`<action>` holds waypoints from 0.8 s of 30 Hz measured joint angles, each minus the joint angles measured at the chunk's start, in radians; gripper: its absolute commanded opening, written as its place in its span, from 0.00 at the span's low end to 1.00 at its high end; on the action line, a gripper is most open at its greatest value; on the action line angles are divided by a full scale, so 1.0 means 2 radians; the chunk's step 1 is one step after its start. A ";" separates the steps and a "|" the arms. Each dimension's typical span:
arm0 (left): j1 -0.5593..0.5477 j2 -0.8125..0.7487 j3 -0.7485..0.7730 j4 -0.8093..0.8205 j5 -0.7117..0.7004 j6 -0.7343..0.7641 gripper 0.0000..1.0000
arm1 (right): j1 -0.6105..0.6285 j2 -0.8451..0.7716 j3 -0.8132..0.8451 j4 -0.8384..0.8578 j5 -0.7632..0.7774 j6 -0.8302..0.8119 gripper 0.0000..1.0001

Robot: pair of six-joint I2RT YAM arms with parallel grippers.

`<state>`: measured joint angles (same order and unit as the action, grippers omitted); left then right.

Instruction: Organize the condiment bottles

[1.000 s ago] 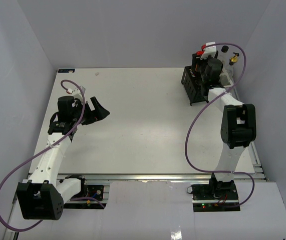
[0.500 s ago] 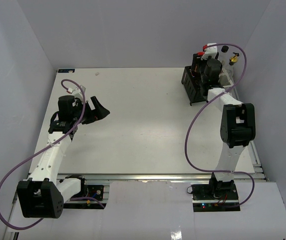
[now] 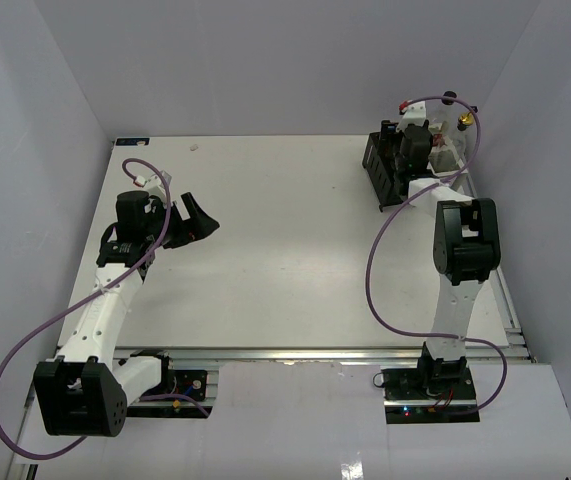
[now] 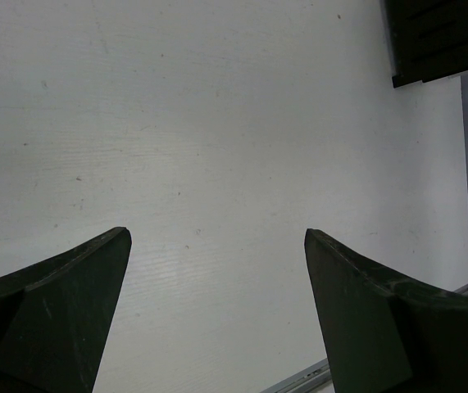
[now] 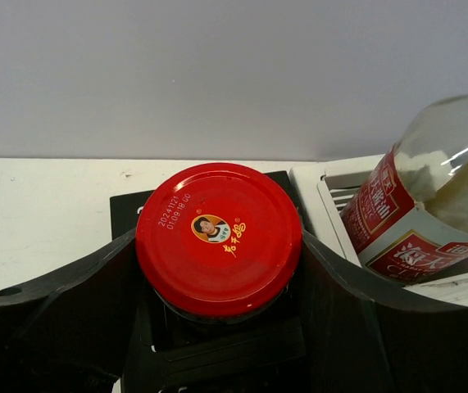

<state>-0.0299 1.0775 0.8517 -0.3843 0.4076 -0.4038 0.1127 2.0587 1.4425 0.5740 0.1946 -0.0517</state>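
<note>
A dark jar with a red lid sits between my right gripper's fingers, which are shut on its sides. The jar hangs over a compartment of the black rack. Beside it a red-labelled bottle leans in the white rack. From above, the right gripper is over the racks at the far right corner, and a clear gold-topped bottle stands behind them. My left gripper hovers open over bare table at the left, nothing between its fingers.
The black rack and white rack stand side by side against the right wall. The black rack's corner shows in the left wrist view. The table's metal front rail runs along the near edge.
My right arm has come down a little with the jar, so the wrist now sits lower over the black rack. The left arm has not moved.
</note>
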 measured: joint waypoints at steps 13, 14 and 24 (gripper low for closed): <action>0.000 0.004 0.000 0.000 0.000 0.000 0.98 | 0.000 0.014 0.017 -0.025 0.012 0.013 0.67; 0.000 0.004 0.000 -0.001 0.000 0.000 0.98 | 0.000 0.014 0.017 -0.025 0.013 0.013 0.67; 0.000 0.002 0.000 -0.003 0.000 0.000 0.98 | 0.000 0.014 0.023 -0.041 0.017 0.017 0.70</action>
<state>-0.0299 1.0815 0.8520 -0.3904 0.4084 -0.4042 0.1135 2.0861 1.4889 0.4917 0.2289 -0.0179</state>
